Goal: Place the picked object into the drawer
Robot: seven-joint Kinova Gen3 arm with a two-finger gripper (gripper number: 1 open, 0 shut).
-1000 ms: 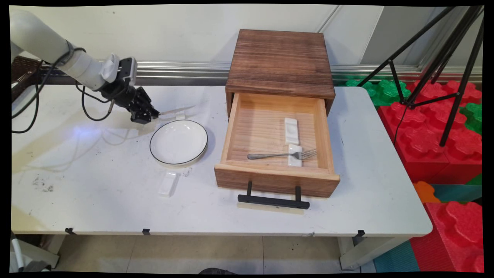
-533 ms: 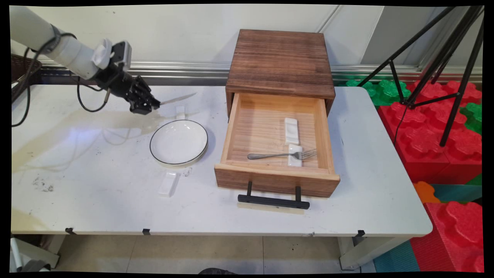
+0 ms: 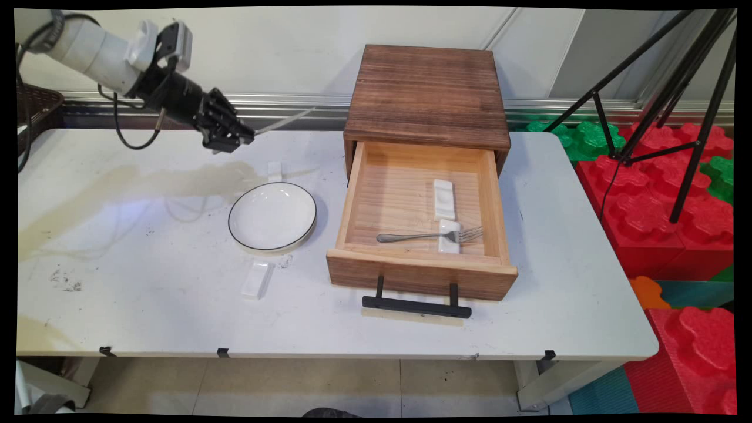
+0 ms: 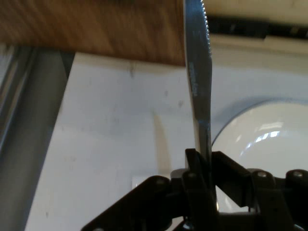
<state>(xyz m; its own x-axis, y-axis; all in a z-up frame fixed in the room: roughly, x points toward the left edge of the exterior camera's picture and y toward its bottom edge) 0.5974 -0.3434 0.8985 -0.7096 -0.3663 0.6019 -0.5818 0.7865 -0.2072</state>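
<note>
Gripping a table knife (image 3: 282, 121) by its handle, the gripper (image 3: 241, 136) hangs above the table (image 3: 147, 276), up-left of the plate (image 3: 272, 216), blade pointing toward the wooden drawer box (image 3: 426, 97).

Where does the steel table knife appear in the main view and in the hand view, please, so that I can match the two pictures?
Main view: the steel table knife is upper left of centre, held in the black end effector, blade pointing right toward the wooden drawer box.
Hand view: it runs up the middle from the end effector to the top edge.
Shared landmark: the round white plate with a black rim.
</note>
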